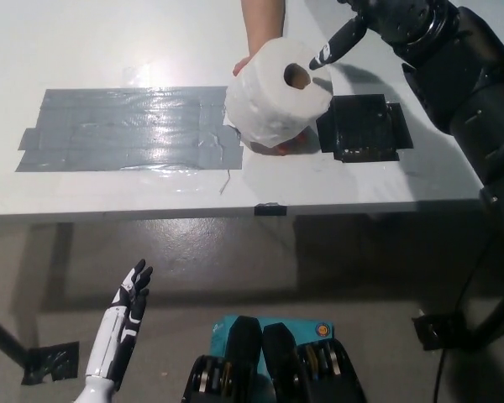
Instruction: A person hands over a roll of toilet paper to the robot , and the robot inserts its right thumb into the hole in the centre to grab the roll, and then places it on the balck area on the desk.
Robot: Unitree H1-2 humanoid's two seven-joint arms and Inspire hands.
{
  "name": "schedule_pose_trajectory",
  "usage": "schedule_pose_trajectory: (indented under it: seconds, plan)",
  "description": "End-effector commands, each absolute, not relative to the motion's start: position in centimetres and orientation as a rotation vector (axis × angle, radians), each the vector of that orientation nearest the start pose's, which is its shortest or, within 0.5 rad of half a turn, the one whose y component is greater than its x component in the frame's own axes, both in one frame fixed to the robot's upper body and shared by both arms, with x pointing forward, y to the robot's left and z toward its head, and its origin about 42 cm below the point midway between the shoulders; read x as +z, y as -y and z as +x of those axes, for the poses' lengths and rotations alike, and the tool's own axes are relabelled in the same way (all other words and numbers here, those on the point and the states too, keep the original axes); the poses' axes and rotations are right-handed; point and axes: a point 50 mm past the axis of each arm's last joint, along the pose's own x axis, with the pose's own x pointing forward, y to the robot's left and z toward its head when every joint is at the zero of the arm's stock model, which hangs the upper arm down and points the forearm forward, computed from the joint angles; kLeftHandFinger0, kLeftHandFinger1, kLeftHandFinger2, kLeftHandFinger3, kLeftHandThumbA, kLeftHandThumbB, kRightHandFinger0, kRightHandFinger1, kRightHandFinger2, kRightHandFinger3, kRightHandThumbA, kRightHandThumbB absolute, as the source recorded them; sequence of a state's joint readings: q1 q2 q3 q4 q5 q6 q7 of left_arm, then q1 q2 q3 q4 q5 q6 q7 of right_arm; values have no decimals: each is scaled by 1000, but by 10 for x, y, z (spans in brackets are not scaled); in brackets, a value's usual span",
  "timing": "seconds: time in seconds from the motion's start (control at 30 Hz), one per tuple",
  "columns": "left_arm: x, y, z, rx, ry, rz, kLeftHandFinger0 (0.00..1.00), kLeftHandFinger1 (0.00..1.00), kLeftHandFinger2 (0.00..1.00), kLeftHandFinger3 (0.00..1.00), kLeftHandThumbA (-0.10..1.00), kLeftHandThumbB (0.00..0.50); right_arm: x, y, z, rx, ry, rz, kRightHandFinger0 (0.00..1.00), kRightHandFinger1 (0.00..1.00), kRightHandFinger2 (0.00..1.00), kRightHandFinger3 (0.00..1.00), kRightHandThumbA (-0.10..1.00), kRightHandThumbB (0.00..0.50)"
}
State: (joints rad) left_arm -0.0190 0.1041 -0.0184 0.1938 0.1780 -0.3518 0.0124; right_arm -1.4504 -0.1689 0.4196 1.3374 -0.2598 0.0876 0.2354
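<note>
A white toilet paper roll (273, 101) is held above the desk by a person's hand (269, 144) reaching in from the top, its brown core hole (297, 76) turned towards my right hand. My black right hand (365, 25) hovers at the upper right, open, one finger (329, 52) pointing at the hole but just outside it, to its right. The black square area (363, 127) lies on the desk right of the roll. My white left hand (128, 298) rests open at the lower left, below the desk edge.
A wide patch of grey tape (130, 130) covers the white desk (109, 193) left of the roll. A small dark clip (271, 209) sits on the desk's front edge. A dark stand base (441, 327) is on the floor at the lower right.
</note>
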Motion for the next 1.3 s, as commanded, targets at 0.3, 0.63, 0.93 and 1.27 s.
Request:
schedule_pose_trajectory:
  seconds: [0.3,0.63,0.93,1.27]
  plan:
    - [85,-235,291,-84,254,303,1000,1000,1000,1000,1000,208,411,108,601,325,64,-875,1000,1000,1000,1000,1000,361]
    - [86,-233,291,-93,278,315,1000,1000,1000,1000,992,189,396,105,600,327,33,-978,1000,1000,1000,1000,1000,344]
    - [87,-231,293,-96,276,327,1000,1000,1000,1000,988,187,382,113,601,296,-1,-1012,1000,1000,1000,1000,1000,358]
    - [87,-230,293,-98,279,323,1000,1000,1000,1000,970,177,379,108,600,306,-7,-1012,1000,1000,1000,1000,1000,348]
